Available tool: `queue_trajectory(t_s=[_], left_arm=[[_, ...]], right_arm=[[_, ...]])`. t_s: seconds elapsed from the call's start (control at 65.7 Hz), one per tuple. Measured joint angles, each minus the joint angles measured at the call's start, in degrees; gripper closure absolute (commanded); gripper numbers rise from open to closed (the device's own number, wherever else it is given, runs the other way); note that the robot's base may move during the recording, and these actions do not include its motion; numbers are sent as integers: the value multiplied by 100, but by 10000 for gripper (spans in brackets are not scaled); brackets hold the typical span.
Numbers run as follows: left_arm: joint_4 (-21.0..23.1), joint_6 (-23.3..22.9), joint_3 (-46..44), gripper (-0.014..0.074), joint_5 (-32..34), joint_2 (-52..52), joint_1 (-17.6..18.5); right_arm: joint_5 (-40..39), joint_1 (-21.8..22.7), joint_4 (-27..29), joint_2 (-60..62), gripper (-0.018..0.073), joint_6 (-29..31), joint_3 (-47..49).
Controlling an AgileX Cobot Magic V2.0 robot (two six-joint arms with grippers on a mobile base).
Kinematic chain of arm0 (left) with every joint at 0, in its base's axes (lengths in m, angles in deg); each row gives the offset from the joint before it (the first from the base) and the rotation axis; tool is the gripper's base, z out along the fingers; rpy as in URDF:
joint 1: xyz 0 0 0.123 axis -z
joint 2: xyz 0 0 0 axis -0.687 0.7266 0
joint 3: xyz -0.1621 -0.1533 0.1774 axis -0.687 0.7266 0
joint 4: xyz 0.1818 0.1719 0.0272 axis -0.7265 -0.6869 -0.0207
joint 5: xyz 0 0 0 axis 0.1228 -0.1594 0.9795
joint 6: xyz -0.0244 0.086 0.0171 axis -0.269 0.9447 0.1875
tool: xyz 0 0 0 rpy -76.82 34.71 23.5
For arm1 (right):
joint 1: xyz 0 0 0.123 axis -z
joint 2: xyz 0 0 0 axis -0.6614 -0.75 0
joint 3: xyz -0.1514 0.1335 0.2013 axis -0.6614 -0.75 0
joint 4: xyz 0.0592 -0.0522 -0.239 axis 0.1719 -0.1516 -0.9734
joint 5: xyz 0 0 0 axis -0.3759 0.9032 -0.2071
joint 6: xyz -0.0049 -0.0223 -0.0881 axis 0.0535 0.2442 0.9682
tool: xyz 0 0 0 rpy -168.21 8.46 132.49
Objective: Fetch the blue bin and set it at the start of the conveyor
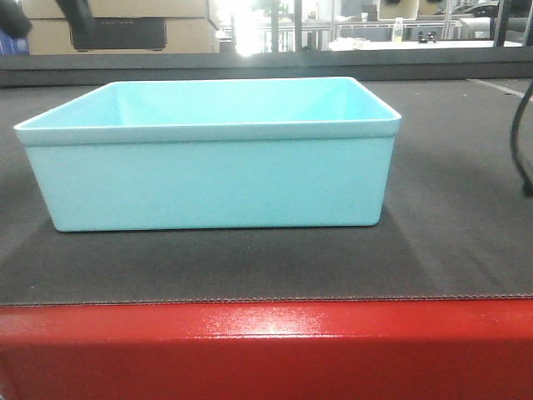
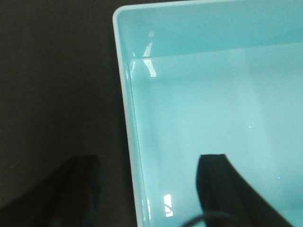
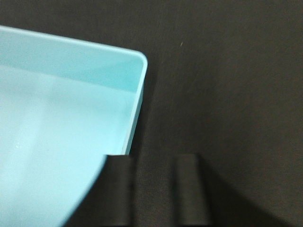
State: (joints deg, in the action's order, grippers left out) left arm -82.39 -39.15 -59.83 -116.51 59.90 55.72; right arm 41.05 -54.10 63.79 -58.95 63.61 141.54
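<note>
- blue bin (image 1: 208, 179) is sitting flat on the conveyor start (image 1: 450, 242), long axis running parallel to the red frame (image 1: 266, 346), just behind it
- left gripper (image 2: 149, 189) is hanging with fingers (image 2: 222, 189) spread apart, straddling the bin's left wall: one finger inside, one outside over the belt, wall between, nothing clamped
- right gripper (image 3: 154, 189) is sitting at the bin's right wall, fingers (image 3: 118, 189) parted with a narrower gap; inner finger is overlapping the rim line, cannot tell if touching
- both arms are equally near, one per short wall
- judgement: bin is already looking placed; next move is turning on lifting the fingers straight up clear of both walls without dragging the bin
</note>
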Motion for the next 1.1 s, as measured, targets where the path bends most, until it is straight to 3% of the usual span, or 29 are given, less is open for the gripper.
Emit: queue_trajectory(t_s=[0.046, 0.122, 0.38, 0.548, 0.852, 1.096], left_arm=[[1, 13, 16, 542, -26, -160, -59], [-27, 34, 177, 703, -12, -482, -175], [-59, 47, 1581, 707, 769, -1737, -710], [-139, 47, 2976, 707, 1572, -2753, -944], [-332, 47, 4982, 707, 2688, -5376, -958], [-344, 47, 5665, 707, 2986, -7269, -958]], right_arm=[[-28, 13, -53, 162, 728, 0, -47], [-146, 95, -103, 430, 720, 0, -218], [-761, 326, -289, 1439, 720, 0, -1665], [-1742, 326, -321, 2359, 720, 0, -3093], [-3749, 326, -411, 4460, 721, 0, -5743], [-4995, 326, -442, 6142, 721, 0, -6992]])
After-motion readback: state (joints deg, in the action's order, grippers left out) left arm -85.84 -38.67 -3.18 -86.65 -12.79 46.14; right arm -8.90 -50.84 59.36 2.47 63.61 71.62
